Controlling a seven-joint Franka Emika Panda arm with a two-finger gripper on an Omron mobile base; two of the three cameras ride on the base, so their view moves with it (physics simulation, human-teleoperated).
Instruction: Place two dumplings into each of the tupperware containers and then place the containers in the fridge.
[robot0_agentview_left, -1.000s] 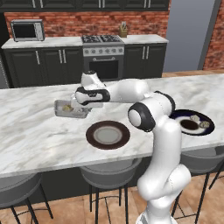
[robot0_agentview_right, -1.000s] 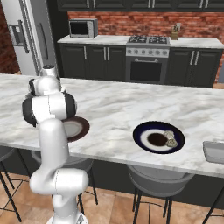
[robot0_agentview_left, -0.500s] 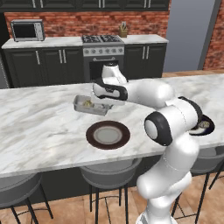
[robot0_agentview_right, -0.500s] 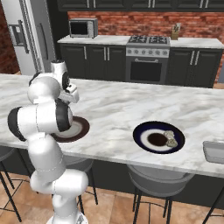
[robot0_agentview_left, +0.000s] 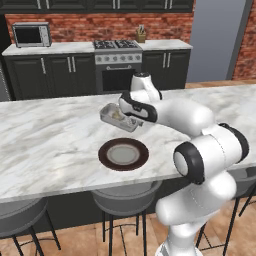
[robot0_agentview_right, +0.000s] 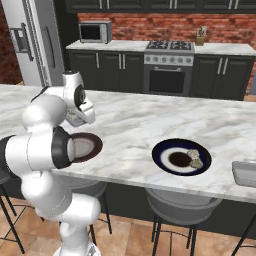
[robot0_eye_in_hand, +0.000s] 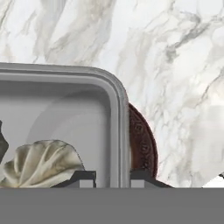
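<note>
Above the counter (robot0_agentview_left: 45, 140), near its far edge, a box (robot0_agentview_left: 119, 117) with a dumpling (robot0_eye_in_hand: 41, 164) inside hangs tilted in the pincer (robot0_eye_in_hand: 113, 177), which is clamped on its side wall, one fingertip inside and one outside. Just under it lies a dark plate (robot0_agentview_left: 123, 154); the fridge (robot0_agentview_right: 30, 42) stands far off to the robot's left, beyond the counter's end.

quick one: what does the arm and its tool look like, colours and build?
The arm is glossy white, made of rounded, bulbous segments with dark grey-black rings at the joints. No cables or markings show. The tool ends in two small dark, squarish fingertips.
</note>
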